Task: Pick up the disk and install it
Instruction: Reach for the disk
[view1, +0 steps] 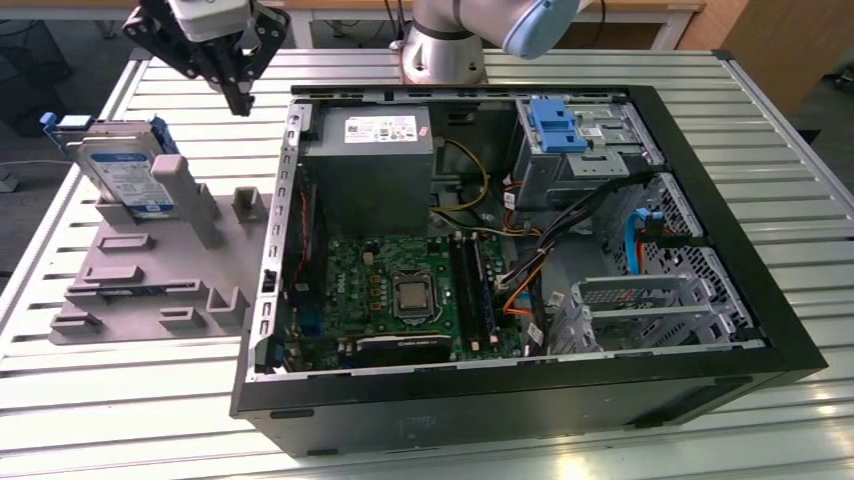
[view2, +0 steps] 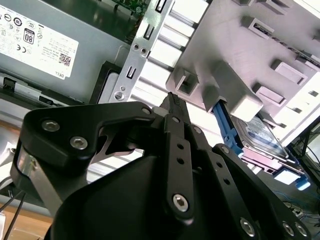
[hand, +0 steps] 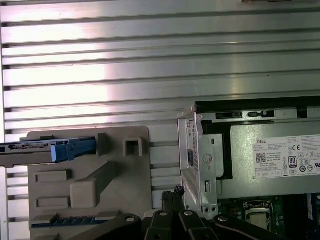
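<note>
**Closed and empty above the table; disk parked in its holder**

Seen in the exterior view: one gripper (view1: 240, 103), pinched shut to a point and carrying nothing. Hanging over the slatted metal table (view1: 134, 400), just outside the far corner of one open computer case (view1: 534, 410). Equally closed in both wrist views, with no object clamped.

Counted next: one disk (view1: 120, 170), standing on edge and leaning back in one grey moulded holder (view1: 147, 270) at the exterior view's left of the case. Framed in bright blue plastic, faced with one white-and-blue label, its print too small to make out. Not touched by the gripper, and lower and further toward the exterior view's left than it. Visible edge-on in the first wrist view (hand: 50, 148) and slotted into the holder in the second wrist view (view2: 260, 137).

Inside the case:
- One grey power supply (view1: 367, 175) carrying one white sticker (view1: 384, 128) with black print, small certification marks and a square code.
- One green motherboard (view1: 387, 280) with one metal processor socket (view1: 414, 293).
- One ribbed blue latch (view1: 554, 125) on the drive cage at the far side, with a silver drive under it.

Also noted: the same white sticker in the second wrist view (view2: 35, 42) and in the first wrist view (hand: 287, 157).
</note>
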